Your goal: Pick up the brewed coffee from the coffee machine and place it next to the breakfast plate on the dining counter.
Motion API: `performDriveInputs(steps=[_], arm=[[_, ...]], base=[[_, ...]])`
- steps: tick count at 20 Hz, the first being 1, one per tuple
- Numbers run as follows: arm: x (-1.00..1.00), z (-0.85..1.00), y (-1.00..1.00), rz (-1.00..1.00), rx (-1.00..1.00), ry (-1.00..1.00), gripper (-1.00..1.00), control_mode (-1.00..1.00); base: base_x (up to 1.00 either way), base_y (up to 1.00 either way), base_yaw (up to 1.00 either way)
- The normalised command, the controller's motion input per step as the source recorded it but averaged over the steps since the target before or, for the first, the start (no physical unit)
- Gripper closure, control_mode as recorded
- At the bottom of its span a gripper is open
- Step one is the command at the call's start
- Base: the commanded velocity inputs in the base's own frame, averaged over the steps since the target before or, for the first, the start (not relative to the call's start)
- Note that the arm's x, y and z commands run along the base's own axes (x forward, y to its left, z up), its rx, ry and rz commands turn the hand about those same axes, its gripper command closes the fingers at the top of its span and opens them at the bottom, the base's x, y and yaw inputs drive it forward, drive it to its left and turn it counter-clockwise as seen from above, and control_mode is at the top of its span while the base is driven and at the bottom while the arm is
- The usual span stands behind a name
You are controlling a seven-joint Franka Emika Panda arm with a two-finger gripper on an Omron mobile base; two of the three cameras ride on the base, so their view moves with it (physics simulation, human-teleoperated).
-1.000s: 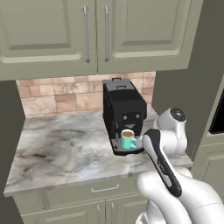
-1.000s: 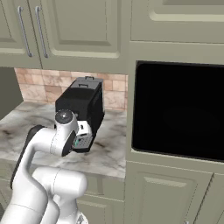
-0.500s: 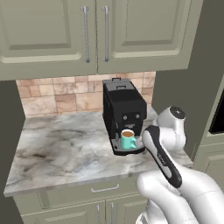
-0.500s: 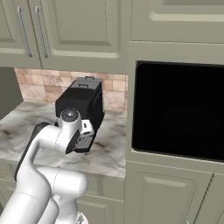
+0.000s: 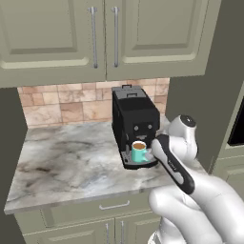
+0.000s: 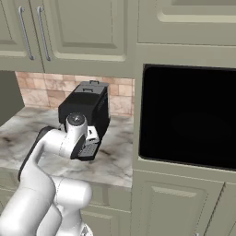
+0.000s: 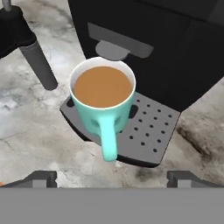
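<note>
On the left of the hand view, a dark steam wand [image 7: 37,61] slants down over the marble cabinet counter [image 7: 26,122]. Just right of it, the teal-green mug of brewed coffee [image 7: 103,98] stands upright on the grey perforated drip tray [image 7: 148,131] of the black coffee machine [image 7: 175,48], directly under the spout, with its handle pointing toward the camera. The gripper [image 7: 111,179] hangs in front of the mug, its two fingertips spread wide at either side of the handle and touching nothing.

In the left base view, the mug [image 5: 139,151] sits in the machine [image 5: 135,121], with the arm's wrist just to its right. Olive upper cabinets [image 5: 102,35] hang above, and a brick-tile backsplash [image 5: 62,105] runs behind the counter.
</note>
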Motion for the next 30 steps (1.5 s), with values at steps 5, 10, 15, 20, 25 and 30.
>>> performDriveInputs(steps=[5,10,15,20,25,30], arm=[[0.00,-0.48,0.18,0.02,0.00,0.00,-1.00,-1.00],[0.00,-0.49,0.02,0.05,0.00,0.00,-1.00,-1.00],[0.00,-0.48,0.00,0.07,0.00,0.00,-1.00,-1.00],[0.00,-0.35,0.00,0.07,0.00,-0.05,-1.00,-1.00],[0.00,-0.30,0.01,0.05,0.00,-0.07,-1.00,-1.00],[0.02,-0.29,0.12,0.02,0.00,-0.07,-1.00,-1.00]], base=[[0.00,0.00,0.00],[0.00,0.00,0.00],[0.00,0.00,0.00],[0.00,0.00,0.00],[0.00,0.00,0.00],[0.00,0.00,0.00]])
